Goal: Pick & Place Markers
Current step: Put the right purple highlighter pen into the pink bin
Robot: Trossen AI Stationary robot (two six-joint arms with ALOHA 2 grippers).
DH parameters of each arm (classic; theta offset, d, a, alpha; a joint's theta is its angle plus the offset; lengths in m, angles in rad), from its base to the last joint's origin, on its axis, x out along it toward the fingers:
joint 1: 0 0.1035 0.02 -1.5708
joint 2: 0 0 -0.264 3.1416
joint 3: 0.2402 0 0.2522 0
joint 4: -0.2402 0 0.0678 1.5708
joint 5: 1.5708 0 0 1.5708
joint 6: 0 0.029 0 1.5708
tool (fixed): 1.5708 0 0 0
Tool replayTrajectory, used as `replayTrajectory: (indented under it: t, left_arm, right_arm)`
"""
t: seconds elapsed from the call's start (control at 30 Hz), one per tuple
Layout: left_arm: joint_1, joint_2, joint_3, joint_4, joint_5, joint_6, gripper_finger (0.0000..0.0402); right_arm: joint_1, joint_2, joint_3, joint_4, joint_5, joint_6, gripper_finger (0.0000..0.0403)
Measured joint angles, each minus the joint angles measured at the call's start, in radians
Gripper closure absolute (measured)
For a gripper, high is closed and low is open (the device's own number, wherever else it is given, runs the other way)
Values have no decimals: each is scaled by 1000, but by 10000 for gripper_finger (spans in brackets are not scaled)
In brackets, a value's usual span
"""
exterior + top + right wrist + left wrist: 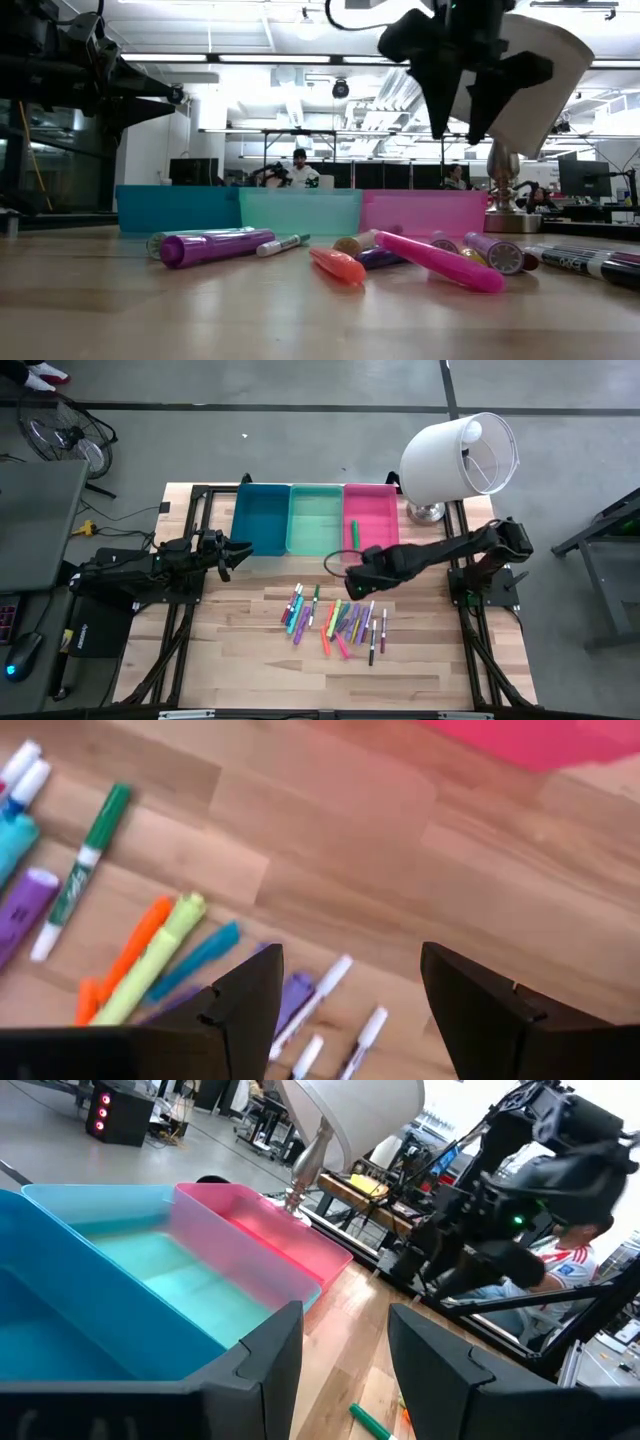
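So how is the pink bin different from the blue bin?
The pink bin sits at the right end of the row, and the blue bin at the left end. The pink bin has a green marker lying in it, while the blue bin looks empty. The right gripper is nearer the pink one, the left gripper at the blue one. Both are same-shaped rectangular bins.

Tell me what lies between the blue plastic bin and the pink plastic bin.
The mint green plastic bin lies between the blue plastic bin and the pink plastic bin, in the high view.
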Motion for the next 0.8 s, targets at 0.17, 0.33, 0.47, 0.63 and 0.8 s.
replayTrajectory:
  t: [0.17, 0.33, 0.47, 0.63, 0.8]
  left_arm:
    - [0, 0, 0, 0, 0, 0, 254]
    - [0, 0, 0, 0, 0, 0, 254]
    - [0, 0, 0, 0, 0, 0, 254]
    - [0, 0, 0, 0, 0, 0, 254]
    - [0, 0, 0, 0, 0, 0, 254]
  right_arm:
    - [87, 0, -45, 36, -24, 98, 176]
    - [175, 0, -150, 206, -62, 200, 176]
    - [212, 0, -216, 353, -73, 278, 178]
    - [207, 11, -228, 399, -71, 341, 180]
    - [185, 74, -195, 429, -119, 389, 180]
